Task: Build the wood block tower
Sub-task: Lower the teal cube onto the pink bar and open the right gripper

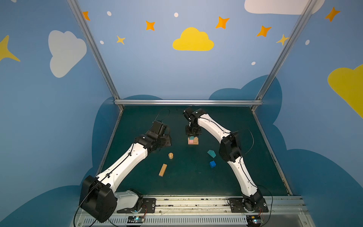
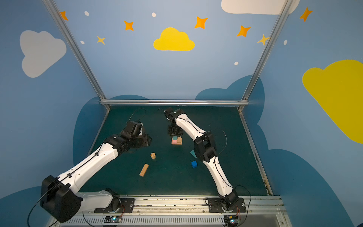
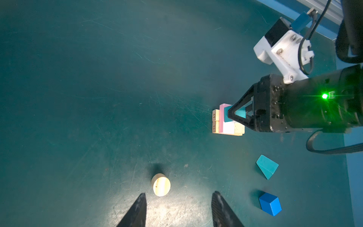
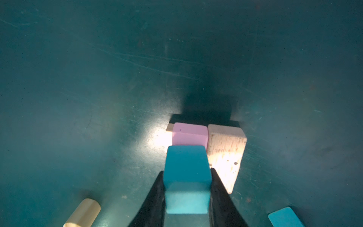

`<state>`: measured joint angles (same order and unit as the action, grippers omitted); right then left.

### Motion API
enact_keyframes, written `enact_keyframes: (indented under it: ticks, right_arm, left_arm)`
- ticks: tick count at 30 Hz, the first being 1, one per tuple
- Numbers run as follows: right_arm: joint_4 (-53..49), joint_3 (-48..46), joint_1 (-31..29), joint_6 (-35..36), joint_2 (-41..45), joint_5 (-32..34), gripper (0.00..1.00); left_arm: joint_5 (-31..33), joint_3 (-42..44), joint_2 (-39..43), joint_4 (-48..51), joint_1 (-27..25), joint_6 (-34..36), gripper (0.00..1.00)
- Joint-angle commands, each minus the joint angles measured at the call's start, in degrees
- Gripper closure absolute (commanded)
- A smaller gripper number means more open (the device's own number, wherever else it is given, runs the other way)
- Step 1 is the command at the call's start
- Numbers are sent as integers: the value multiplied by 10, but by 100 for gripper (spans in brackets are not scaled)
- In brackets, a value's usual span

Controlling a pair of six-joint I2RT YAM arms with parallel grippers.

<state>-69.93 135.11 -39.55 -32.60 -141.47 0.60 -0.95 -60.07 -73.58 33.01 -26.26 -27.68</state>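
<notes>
The right gripper (image 4: 187, 172) clamps a teal wooden cube (image 4: 187, 188) on the pink bar (image 4: 189, 136) of the small wood block tower (image 1: 193, 141), which stands at the middle of the scuffed dark green table (image 1: 235, 176). The left gripper (image 3: 179, 193) hangs with its jaws apart and empty near a tan wooden cylinder (image 3: 161, 184). Blue walls (image 1: 137, 68) painted with clouds and stars enclose the table.

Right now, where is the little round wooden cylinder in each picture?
In a top view: cylinder left of middle, just beyond the tan bar.
In a top view: cylinder, same place.
Left wrist: just ahead of the left gripper.
Right wrist: cylinder partly cut off at the edge.
Shared landmark: the pink bar.
</notes>
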Motion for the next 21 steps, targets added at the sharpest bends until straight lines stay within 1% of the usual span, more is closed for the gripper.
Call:
enact_keyframes:
  ticks: [1, 4, 11, 21]
  right_arm:
    - [-14, 15, -4, -5, -11, 3, 66]
    - [-13, 16, -4, -6, -11, 3, 63]
    - [-13, 15, -4, -8, -9, 2, 60]
    - [-13, 15, -5, -12, -2, -5, 61]
  left_arm:
    - [3, 8, 13, 6, 3, 0, 46]
    - [3, 8, 13, 6, 3, 0, 46]
    - [3, 9, 14, 6, 3, -1, 46]
    - [2, 10, 18, 6, 3, 0, 46]
